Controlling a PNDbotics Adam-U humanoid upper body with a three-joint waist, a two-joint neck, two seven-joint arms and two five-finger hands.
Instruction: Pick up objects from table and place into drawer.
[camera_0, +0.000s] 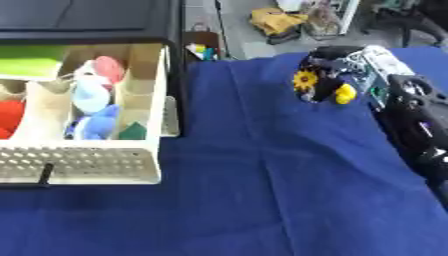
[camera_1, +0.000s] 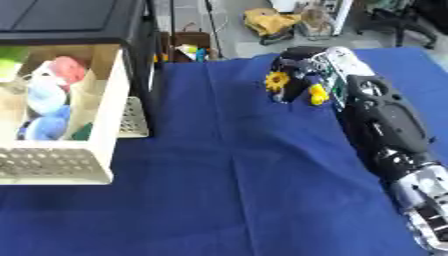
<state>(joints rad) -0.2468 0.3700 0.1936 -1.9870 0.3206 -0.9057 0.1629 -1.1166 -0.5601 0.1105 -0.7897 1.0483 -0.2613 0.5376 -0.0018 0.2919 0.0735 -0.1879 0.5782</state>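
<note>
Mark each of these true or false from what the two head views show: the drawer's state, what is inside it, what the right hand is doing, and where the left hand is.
1. The drawer is pulled open. True.
2. The drawer is empty. False: soft blue and pink items lie in a middle compartment.
3. The right hand is curled on a dark object with a yellow flower. True.
4. That object is already in the drawer. False: it is over the blue cloth, well to the right of the drawer.
5. The left hand rests on the drawer front. False: no left hand shows in either view.
</note>
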